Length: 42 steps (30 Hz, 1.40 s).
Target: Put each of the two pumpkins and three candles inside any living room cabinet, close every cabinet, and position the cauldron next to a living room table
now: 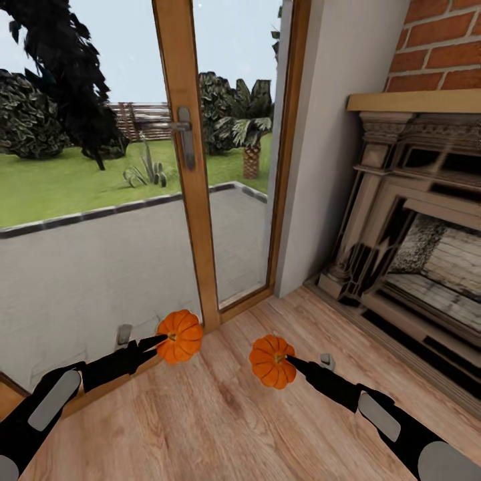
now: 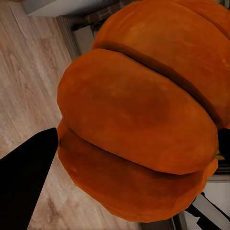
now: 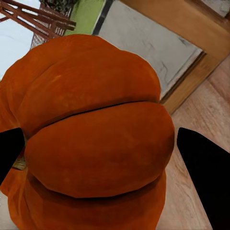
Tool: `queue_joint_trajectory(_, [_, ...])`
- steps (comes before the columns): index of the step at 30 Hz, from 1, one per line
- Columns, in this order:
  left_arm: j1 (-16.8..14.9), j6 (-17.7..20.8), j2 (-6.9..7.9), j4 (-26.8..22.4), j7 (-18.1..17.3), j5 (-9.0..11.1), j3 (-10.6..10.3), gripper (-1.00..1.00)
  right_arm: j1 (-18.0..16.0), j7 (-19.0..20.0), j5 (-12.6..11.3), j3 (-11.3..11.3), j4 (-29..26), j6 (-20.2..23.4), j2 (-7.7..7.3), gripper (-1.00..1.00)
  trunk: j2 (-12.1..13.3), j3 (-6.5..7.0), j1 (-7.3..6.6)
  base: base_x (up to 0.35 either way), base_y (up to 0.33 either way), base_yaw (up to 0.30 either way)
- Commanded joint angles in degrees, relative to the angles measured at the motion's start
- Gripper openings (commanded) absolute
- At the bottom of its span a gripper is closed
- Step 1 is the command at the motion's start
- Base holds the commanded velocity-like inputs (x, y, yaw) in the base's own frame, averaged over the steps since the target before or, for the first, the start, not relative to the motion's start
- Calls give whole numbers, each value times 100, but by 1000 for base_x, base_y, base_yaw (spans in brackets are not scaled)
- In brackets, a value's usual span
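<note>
Glass door (image 1: 100, 200): the biggest thing ahead, wood-framed, with a lever handle and a garden beyond; I take it as the landmark.
Fireplace (image 1: 414, 234): carved stone surround under brick, to the right of the door and past a strip of plain wall.
Wood floor (image 1: 234, 414): runs from the door's threshold back under both arms.
Left pumpkin (image 1: 179, 336): held up in front of the door's centre post, near its foot.
Right pumpkin (image 1: 272, 361): held just right of that post, over the floor, apart from the other pumpkin.
Left gripper (image 1: 162, 340): clenched on the left pumpkin; in the left wrist view a dark finger lies against each side of the orange body (image 2: 143, 120).
Right gripper (image 1: 288, 360): grasping the right pumpkin; in the right wrist view the fingers bracket it (image 3: 96, 143), spread about as wide as the fruit.
Cabinet: nowhere ahead, so I judge both pumpkins are in transit.
Risk: each grip is on a rounded, ribbed surface; a sharp turn of the base could roll one loose.
Risk: arms reach close to the door, so swinging round could knock a pumpkin on the frame.
</note>
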Motion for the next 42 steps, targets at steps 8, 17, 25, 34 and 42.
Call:
queue_joint_trajectory(8, [-3,31,5,2,3,37,-13,-100,-4,-3,-57,26,1,34,-6,-100,320,215,-177,0,0,0])
queue_joint_trajectory(17, [-3,32,5,4,3,37,-13,-100,-3,-12,-57,26,1,28,-6,-100,681,462,-374,0,0,0])
queue_joint_trajectory(25, [-5,31,2,2,3,37,-13,-100,-3,-5,-50,26,1,-31,-6,-100,1002,682,-550,0,0,0])
queue_joint_trajectory(34, [-3,31,2,2,3,37,-13,-100,-3,-4,-48,26,2,-39,-6,-100,1363,929,-748,0,0,0])
queue_joint_trajectory(42, [-3,32,3,2,3,37,-13,-100,-4,-6,-48,26,1,-39,3,-100,1683,1149,-923,0,0,0])
